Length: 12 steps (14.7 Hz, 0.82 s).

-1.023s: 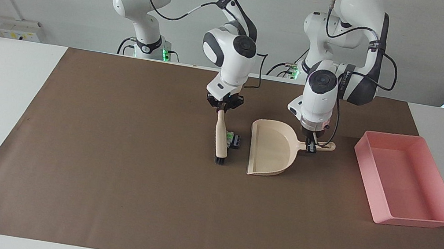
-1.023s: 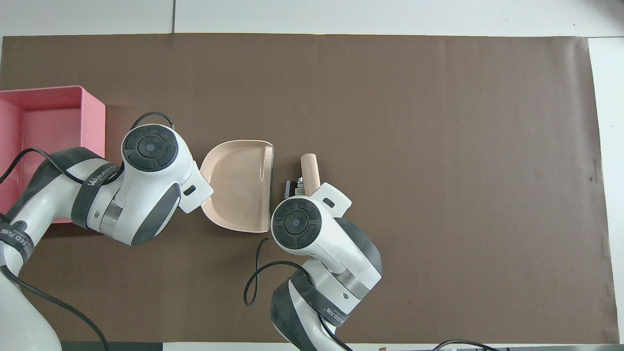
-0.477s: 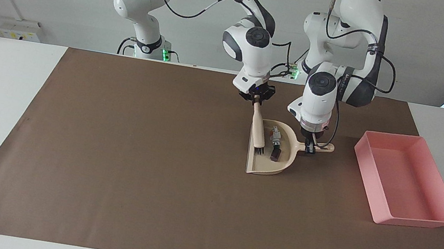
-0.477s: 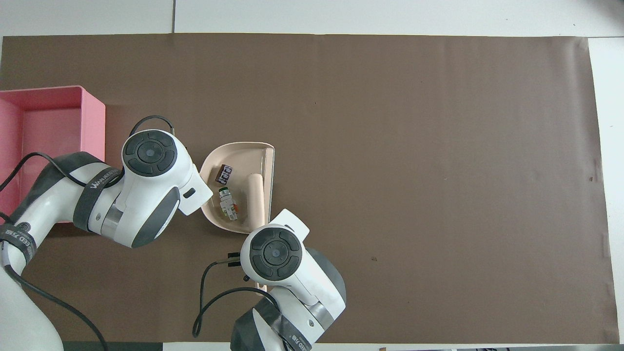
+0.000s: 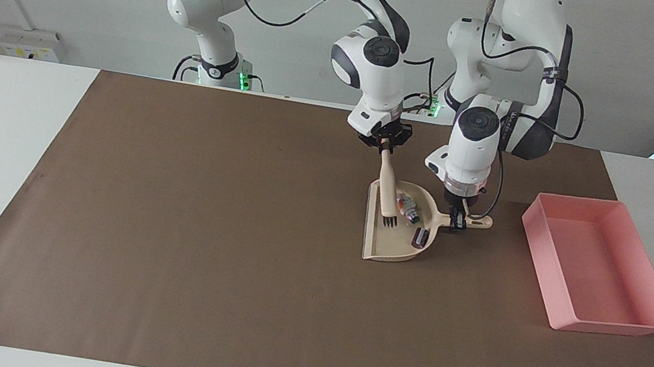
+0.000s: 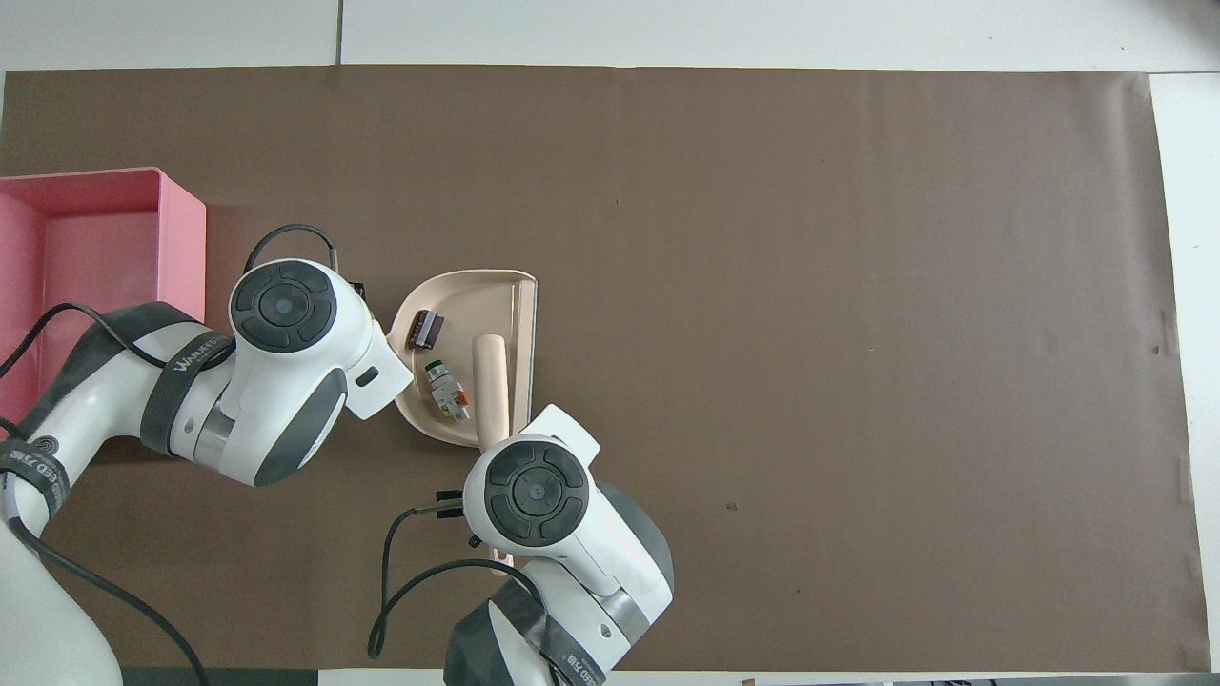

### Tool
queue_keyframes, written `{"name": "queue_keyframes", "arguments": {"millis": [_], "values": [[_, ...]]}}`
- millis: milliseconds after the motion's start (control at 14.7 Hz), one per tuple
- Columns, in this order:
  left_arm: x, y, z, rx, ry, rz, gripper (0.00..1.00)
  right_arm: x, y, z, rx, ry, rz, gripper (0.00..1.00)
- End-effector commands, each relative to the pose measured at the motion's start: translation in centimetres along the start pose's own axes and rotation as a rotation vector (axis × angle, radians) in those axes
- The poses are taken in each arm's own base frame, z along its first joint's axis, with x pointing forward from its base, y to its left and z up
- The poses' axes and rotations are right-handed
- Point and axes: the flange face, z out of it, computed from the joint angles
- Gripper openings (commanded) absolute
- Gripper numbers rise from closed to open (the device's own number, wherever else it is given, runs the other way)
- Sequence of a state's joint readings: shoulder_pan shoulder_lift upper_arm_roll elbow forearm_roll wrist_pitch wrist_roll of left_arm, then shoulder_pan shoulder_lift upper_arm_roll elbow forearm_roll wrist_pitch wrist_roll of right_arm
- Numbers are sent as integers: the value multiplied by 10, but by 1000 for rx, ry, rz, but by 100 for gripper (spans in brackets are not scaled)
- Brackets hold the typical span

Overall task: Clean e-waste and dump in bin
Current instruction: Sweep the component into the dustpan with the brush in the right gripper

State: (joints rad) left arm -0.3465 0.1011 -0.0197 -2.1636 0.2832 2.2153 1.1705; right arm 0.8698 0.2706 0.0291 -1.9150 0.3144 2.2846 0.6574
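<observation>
A beige dustpan (image 5: 385, 248) lies mid-table with the e-waste inside it: a white-and-green part (image 5: 407, 208) (image 6: 446, 391) and a black part (image 5: 421, 238) (image 6: 425, 330) close to the pan's back wall. My left gripper (image 5: 458, 218) is shut on the dustpan's handle. My right gripper (image 5: 384, 147) is shut on the top of a beige brush (image 5: 389, 187) (image 6: 491, 372), whose dark bristles rest in the pan beside the parts. The pink bin (image 5: 599, 266) (image 6: 105, 238) stands at the left arm's end of the table, apart from the pan. In the overhead view the wrists hide both grippers.
A brown mat (image 5: 196, 222) covers most of the white table. The dustpan's open mouth faces the right arm's end. A bare strip of mat lies between the dustpan handle and the bin.
The right gripper swept the brush toward the left arm's end, pushing both parts off the mat into the dustpan. The black part then slid on to the back wall. The left gripper kept its hold.
</observation>
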Motion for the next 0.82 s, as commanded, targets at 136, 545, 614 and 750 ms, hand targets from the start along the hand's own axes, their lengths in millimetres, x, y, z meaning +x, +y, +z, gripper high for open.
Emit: {"name": "queue_keyframes", "arguments": {"millis": [136,545,614,750], "values": [[-16,2,7,15,1,40,0,-3,18,-71,-21,-17,-23,0],[-45,0,-1,-27,99,-32,0,20,138,-213,-122,9,106,0],[-58,0,-7,-40,120,-46,0,28,167,-230,-135,11,133,0],[-70,4,-28,-37,125,-54,0,47,233,-253,-157,-6,148,0]]}}
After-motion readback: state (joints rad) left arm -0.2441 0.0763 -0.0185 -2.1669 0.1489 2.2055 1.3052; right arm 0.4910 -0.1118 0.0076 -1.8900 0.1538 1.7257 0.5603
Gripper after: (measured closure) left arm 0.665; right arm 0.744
